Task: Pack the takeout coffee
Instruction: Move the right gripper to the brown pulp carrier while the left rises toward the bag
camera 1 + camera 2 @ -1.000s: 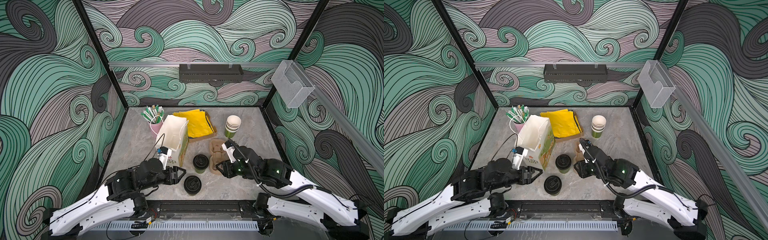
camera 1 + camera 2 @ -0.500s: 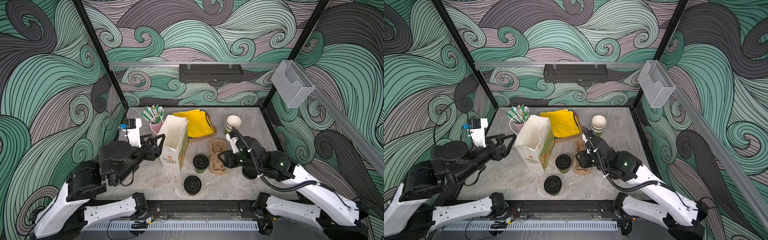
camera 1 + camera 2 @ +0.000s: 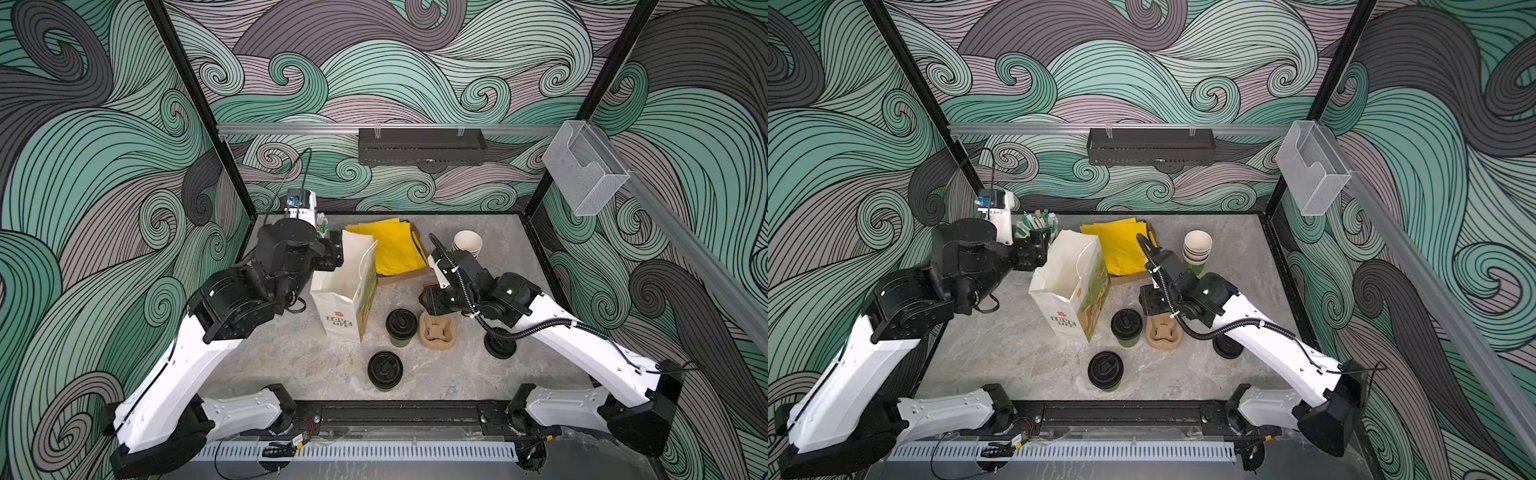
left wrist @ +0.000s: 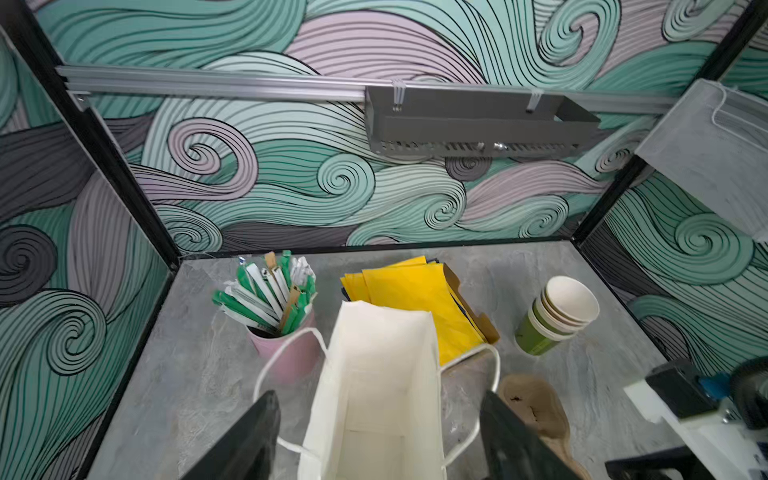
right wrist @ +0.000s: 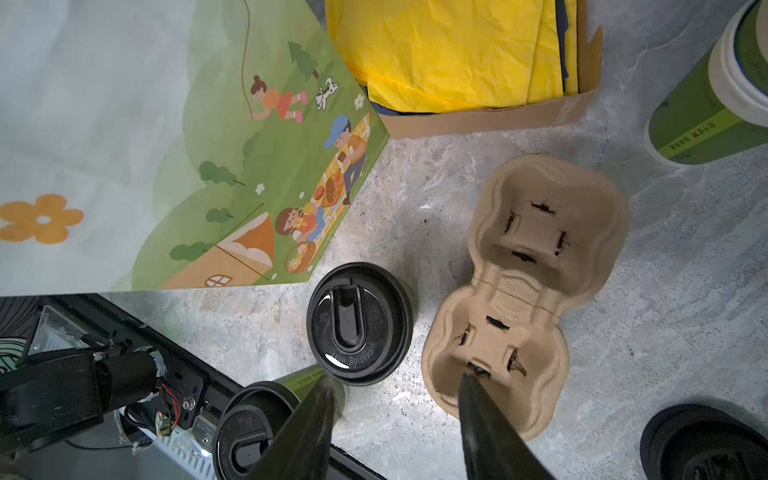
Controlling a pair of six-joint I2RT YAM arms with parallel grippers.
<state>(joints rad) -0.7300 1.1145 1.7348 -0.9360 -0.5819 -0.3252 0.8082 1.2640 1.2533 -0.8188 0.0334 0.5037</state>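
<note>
Now I rate right gripper (image 5: 397,380) nearer: small green paper cup with black sip lid (image 5: 359,324) upright, just ahead of its parted, empty jaws; left gripper (image 4: 379,395) gapes over white paper bag (image 4: 382,340).

Operator: State of the left arm (image 3: 178,365)?
Technician: Raised, elbow bent sharply. The left gripper (image 4: 380,401) is held high, pointing inward, jaws spread wide.
Operator: And the right arm (image 3: 590,347)?
Technician: Extended low toward the centre. The right gripper (image 5: 397,380) angles downward, jaws parted more narrowly.
</note>
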